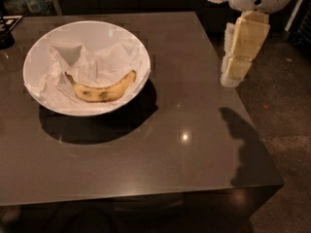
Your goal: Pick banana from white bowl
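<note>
The white bowl [124,40] stands on the left half of the dark table, lined with crumpled white paper. The yellow banana [102,90] with brown spots lies in the bowl's front part, curving up at both ends, stem end to the left. My gripper [232,79] hangs down from the white arm at the upper right, above the table's right edge, well to the right of the bowl and clear of it. It holds nothing that I can see.
The dark table [184,144] ends at the right [252,130] and front edges; speckled floor [286,110] lies beyond. A dark object [6,33] sits at the far left edge. My arm's shadow [243,144] falls on the table's right side.
</note>
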`<action>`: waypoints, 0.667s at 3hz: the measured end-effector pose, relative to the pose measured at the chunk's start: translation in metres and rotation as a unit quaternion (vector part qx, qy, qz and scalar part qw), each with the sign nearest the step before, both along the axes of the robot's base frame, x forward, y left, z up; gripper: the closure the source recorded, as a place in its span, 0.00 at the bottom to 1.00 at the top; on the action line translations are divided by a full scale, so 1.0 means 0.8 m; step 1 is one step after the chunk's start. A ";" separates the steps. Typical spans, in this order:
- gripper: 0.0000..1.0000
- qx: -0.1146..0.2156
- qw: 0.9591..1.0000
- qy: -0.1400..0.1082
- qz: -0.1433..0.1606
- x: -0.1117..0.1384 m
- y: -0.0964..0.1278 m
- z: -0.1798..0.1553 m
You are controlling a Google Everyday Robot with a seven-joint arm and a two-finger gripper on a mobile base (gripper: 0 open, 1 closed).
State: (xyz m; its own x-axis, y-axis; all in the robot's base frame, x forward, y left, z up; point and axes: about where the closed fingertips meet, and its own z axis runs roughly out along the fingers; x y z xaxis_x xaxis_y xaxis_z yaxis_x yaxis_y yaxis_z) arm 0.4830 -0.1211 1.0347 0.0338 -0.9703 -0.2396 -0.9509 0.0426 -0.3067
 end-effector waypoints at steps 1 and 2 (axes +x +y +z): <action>0.00 0.018 0.999 -0.018 0.023 0.008 0.028 0.001; 0.00 0.019 0.998 -0.015 0.054 0.024 0.071 -0.009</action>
State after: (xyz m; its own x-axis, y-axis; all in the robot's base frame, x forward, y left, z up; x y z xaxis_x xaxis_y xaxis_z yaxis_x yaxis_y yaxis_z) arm 0.5022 -0.0641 1.0277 0.1453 -0.9508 -0.2737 -0.9408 -0.0472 -0.3355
